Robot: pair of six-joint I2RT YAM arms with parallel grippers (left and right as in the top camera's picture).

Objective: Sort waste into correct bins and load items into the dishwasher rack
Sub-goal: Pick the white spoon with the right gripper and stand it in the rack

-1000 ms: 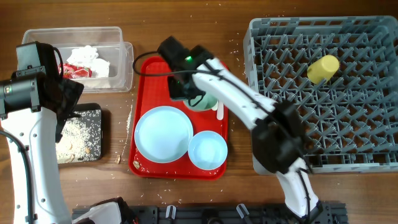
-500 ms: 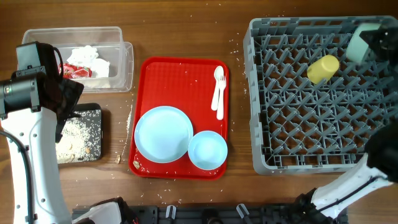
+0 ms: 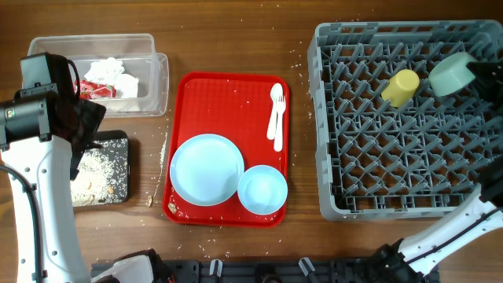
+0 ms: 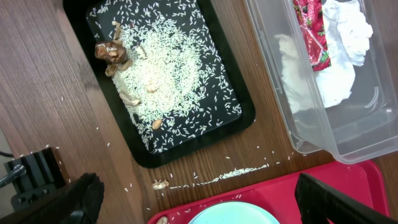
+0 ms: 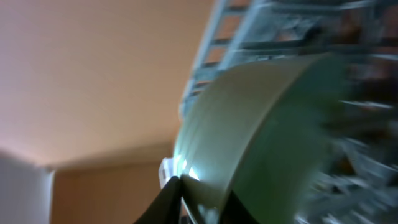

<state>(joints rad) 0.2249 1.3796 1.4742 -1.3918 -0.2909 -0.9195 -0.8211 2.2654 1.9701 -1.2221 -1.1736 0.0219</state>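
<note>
The right gripper [image 3: 471, 72] was opening to let go of the rim of the pale green saucer-bowl [image 3: 448, 75], which was tilted over the far right corner of the large square grey plastic grid dishwasher rack [image 3: 369, 196], just beside the yellow cup [image 3: 400, 86] lying on its side among the pegs. The right wrist view was too smeared to show whether the saucer-bowl touched any peg. The left gripper [image 4: 199, 208] hung with its jaws spread wide and empty above the wooden counter [image 3: 236, 23], near the shallow black rectangular tray [image 4: 236, 121] of pale rice-like crumbs [image 4: 168, 68] and the clear rectangular plastic tub [image 4: 311, 134] holding the crumpled white paper napkin [image 4: 345, 37] and the small red printed wrapper [image 4: 311, 25]. On the flat red serving tray [image 3: 228, 98] lay the light blue round plate [image 3: 207, 169], the smaller light blue bowl [image 3: 262, 189] and the white plastic spoon [image 3: 276, 118], none yet loaded. The likeliest trouble was the closeness of the saucer-bowl to the cup: lowered at that angle it could knock the cup rolling, or wedge crooked across pegs rather than between them. Being so near the rack's outer wall, a release made too high or too far right could tip it over the edge onto the counter. A few stray crumbs beside the black tray also looked easy to scatter further
</note>
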